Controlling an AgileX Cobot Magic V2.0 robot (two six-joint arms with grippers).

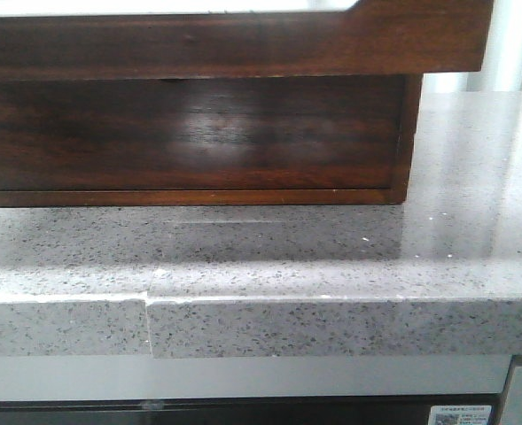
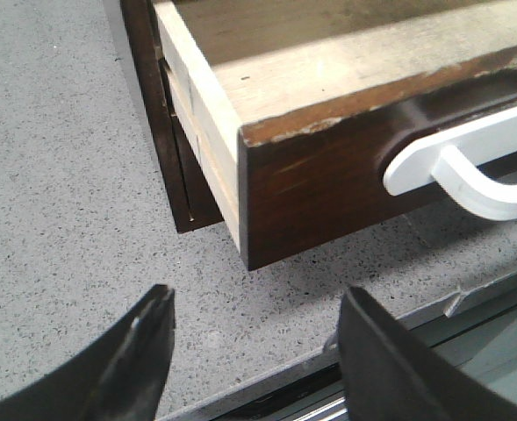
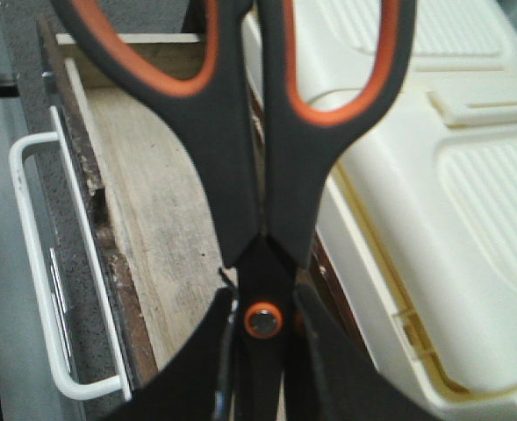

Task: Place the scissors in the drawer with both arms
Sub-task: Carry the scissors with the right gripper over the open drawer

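Placement stage, judged from the present layout. The drawer (image 2: 328, 189), a glossy dark reddish-brown wooden one with pale inner walls, stands pulled out over the speckled grey countertop (image 1: 331, 257); its white handle (image 2: 477, 167) projects from the front. The left gripper (image 2: 258, 351) hangs just beside the drawer's front corner, fingers spread and holding nothing. The right gripper (image 3: 260, 368) is clamped on the scissors (image 3: 258, 158), black with orange-lined finger loops, gripping at the orange-ringed pivot; the scissors hang above the open drawer cavity (image 3: 153, 219), beside a cream plastic box (image 3: 434, 193). In the front view only the drawer's outside and the cabinet body beneath it appear; neither arm is visible there. The next move likely calls for lowering the scissors onto the drawer floor, clear of the side walls, then releasing.
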